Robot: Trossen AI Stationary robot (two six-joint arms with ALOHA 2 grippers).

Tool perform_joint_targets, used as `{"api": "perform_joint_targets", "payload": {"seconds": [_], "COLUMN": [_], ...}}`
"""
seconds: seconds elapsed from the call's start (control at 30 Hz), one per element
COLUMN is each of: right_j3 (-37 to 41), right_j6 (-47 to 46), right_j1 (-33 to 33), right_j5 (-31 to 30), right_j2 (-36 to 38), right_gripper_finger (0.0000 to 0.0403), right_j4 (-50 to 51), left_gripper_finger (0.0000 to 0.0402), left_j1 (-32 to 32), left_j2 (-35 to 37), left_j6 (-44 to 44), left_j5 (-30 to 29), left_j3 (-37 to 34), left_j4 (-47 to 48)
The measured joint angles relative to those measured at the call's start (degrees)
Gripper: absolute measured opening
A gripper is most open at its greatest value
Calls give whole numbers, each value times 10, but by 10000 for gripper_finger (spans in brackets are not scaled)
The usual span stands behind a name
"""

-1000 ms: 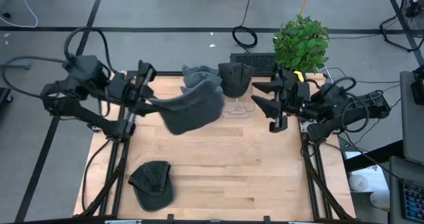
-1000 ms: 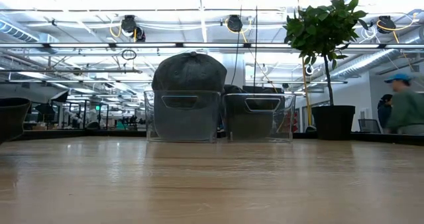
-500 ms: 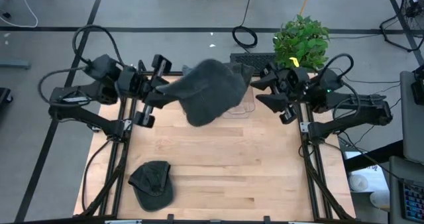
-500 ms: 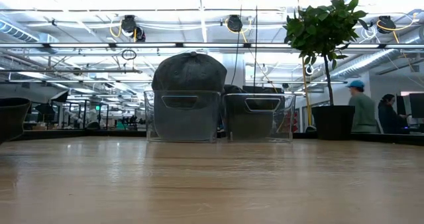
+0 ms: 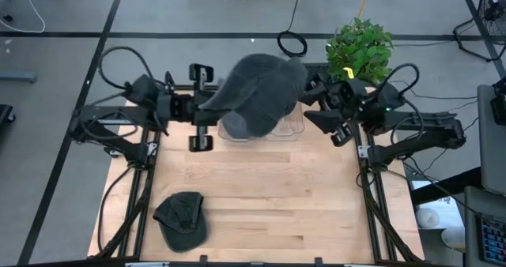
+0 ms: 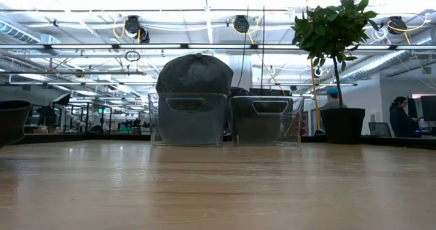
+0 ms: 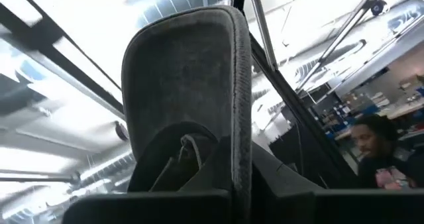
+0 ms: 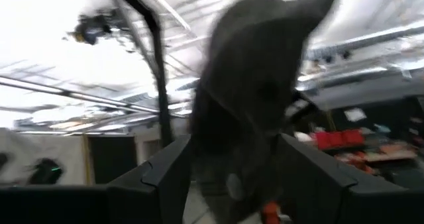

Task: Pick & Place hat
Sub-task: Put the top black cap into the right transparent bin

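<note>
now the left gripper (image 5: pixel 207 107) is clenched on the brim of the grey hat (image 5: pixel 257 92), holding it high over the back of the table (image 5: pixel 261 196), above the two clear bins (image 6: pixel 225 119). a second ago that hat hung lower and nearer the table's middle; it has swung up and back since. the right gripper (image 5: pixel 315 101) has barely moved and sits right at the hat's edge, its fingers partly spread, though i can't tell if it grips the cloth. looks like a placing move onto the bins. a second hat (image 5: pixel 182 218) lies near the front edge, untouched.
</note>
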State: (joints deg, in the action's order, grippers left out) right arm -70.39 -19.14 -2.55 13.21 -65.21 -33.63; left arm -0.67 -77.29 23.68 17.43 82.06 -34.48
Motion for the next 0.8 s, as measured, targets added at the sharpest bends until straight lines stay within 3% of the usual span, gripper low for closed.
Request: {"api": "perform_joint_targets", "payload": {"seconds": [0.1,0.23,0.8], "right_j3": [0,0,0], "right_j6": [2,-16,-51], "right_j1": [0,0,0], "right_j5": [-30,-26,-10], "right_j2": [-8,-9,-27], "right_gripper_finger": [208,208,207], "right_j4": [5,1,-19], "left_gripper_finger": [8,8,8], "left_j1": [-3,-6,-5], "left_j2": [-17,-22,-38], "left_j6": [8,34,58], "left_j5": [0,0,-23], "left_j3": [0,0,2], "left_j4": [-37,-66,-69]}}
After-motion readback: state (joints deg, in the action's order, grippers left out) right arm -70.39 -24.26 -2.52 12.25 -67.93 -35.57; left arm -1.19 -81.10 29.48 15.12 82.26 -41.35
